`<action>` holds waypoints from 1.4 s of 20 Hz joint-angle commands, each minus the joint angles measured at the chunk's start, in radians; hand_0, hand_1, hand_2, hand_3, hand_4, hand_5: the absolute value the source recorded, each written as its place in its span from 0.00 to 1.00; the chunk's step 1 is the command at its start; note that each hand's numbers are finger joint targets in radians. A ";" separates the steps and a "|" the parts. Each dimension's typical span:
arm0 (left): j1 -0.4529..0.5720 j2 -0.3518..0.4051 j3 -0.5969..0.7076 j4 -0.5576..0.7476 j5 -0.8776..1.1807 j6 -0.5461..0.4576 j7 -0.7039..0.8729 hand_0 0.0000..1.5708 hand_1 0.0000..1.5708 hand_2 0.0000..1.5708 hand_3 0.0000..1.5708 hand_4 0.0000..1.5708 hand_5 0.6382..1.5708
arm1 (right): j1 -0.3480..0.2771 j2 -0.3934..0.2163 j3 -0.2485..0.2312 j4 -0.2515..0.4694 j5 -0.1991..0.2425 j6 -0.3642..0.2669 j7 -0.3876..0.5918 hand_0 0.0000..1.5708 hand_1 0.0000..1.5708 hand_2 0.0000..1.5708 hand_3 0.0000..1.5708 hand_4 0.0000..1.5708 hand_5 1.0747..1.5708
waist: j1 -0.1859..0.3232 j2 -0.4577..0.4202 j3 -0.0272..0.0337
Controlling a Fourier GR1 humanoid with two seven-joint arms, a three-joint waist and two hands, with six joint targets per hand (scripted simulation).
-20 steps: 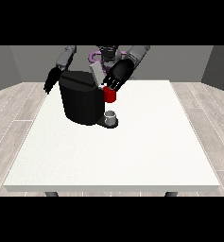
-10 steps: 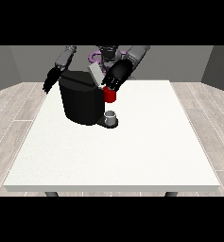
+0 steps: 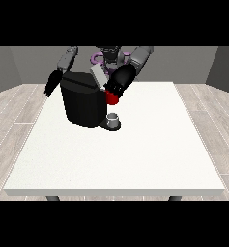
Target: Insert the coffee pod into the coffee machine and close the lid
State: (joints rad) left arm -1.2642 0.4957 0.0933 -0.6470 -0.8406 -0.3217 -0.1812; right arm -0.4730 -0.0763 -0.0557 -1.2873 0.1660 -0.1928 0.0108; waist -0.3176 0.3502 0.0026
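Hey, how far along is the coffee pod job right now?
Nothing looks finished: the black coffee machine's grey lid stands tilted up, open. The hand at the view's right is at the machine's top, by a red thing at the machine. No pod shows plainly. Closing the lid remains.

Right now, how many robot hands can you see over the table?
2: one hand at the view's right, by the red thing at the coffee machine; the other hand at the view's left, beside the machine.
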 commanded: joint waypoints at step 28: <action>0.009 0.038 -0.006 0.042 -0.087 0.160 -0.111 0.00 0.00 0.36 0.30 0.00 1.00 | -0.020 -0.022 0.008 -0.016 0.045 -0.018 0.043 0.00 0.00 0.00 0.00 0.10 1.00 | -0.004 0.035 -0.0025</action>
State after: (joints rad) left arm -1.3001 0.5459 0.0940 -0.6261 -0.9136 -0.1873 -0.2836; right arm -0.5047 -0.0910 -0.0442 -1.2977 0.2050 -0.2088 0.0305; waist -0.3360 0.4044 0.0034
